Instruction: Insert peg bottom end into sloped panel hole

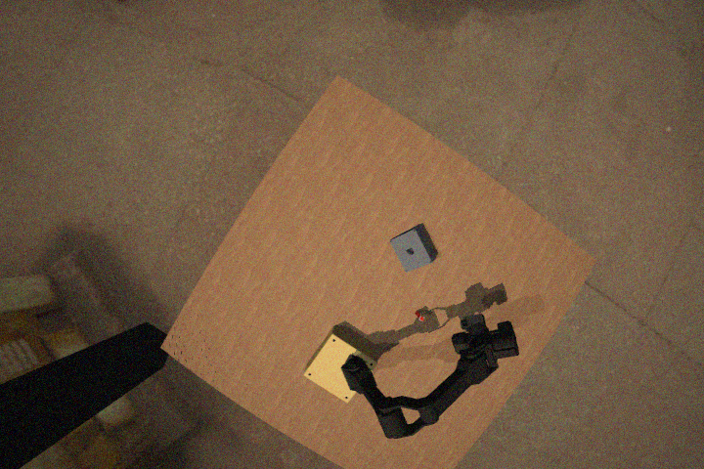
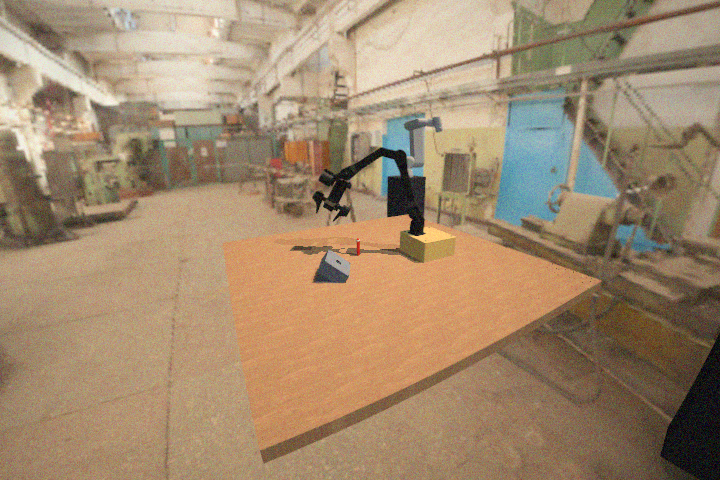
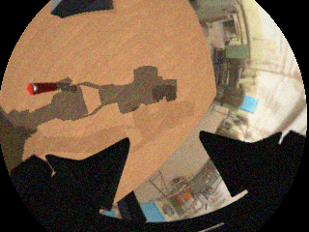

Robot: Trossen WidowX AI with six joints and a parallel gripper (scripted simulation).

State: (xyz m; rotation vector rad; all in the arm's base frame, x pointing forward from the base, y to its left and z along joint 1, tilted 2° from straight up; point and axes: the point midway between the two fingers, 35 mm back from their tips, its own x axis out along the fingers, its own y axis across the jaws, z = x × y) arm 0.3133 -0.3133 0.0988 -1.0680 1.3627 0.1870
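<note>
Gripper (image 2: 332,207), jaws spread wide and holding nothing, hangs high above the table (image 2: 406,322) near its far edge. Small red upright peg (image 2: 358,246) stands between the yellow base (image 2: 427,244) and grey sloped panel (image 2: 332,267).

Red peg (image 2: 358,246), grey-blue panel (image 2: 333,267), wood-grain table (image 2: 406,316), seemingly black arm (image 2: 372,158).

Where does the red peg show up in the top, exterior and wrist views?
Top: red peg right of centre, below the grey panel.
Exterior: peg upright near the table's far side, between panel and yellow base.
Wrist: peg at left edge.
Shared landmark: the arm's shadow beside the peg.
</note>
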